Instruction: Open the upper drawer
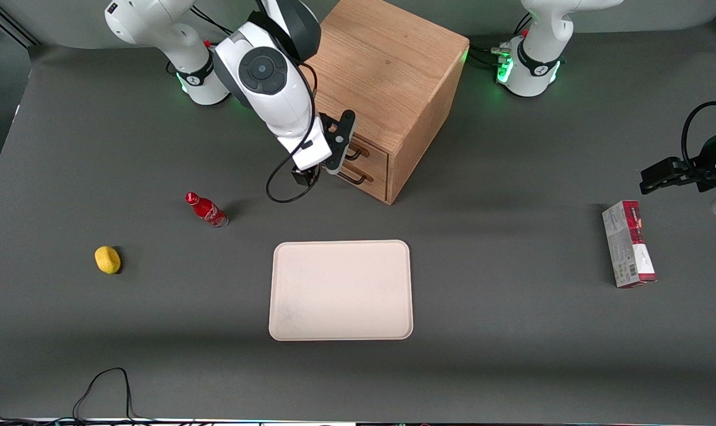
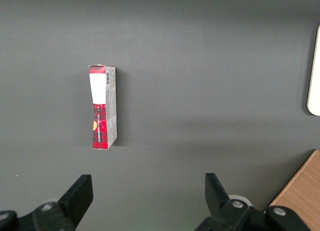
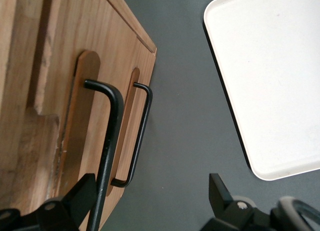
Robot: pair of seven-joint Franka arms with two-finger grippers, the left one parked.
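Upper drawer (image 1: pixel 367 152) shut, flush in cabinet (image 1: pixel 387 77) near table edge farthest from front camera. Its black handle (image 3: pixel 106 151) passes between spread fingers (image 3: pixel 75 198) of gripper (image 3: pixel 150 193), not clamped. Tray (image 1: pixel 341 290) mid-table; bottle (image 1: pixel 206 210), lemon (image 1: pixel 107 260) toward working arm's end.

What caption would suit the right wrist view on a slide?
Open gripper at the cabinet front, upper drawer handle beside one finger, drawer shut, tray nearby.

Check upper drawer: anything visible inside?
No. The upper drawer is shut, so its contents are hidden; only the front and black handle show. The open gripper is at the handle.
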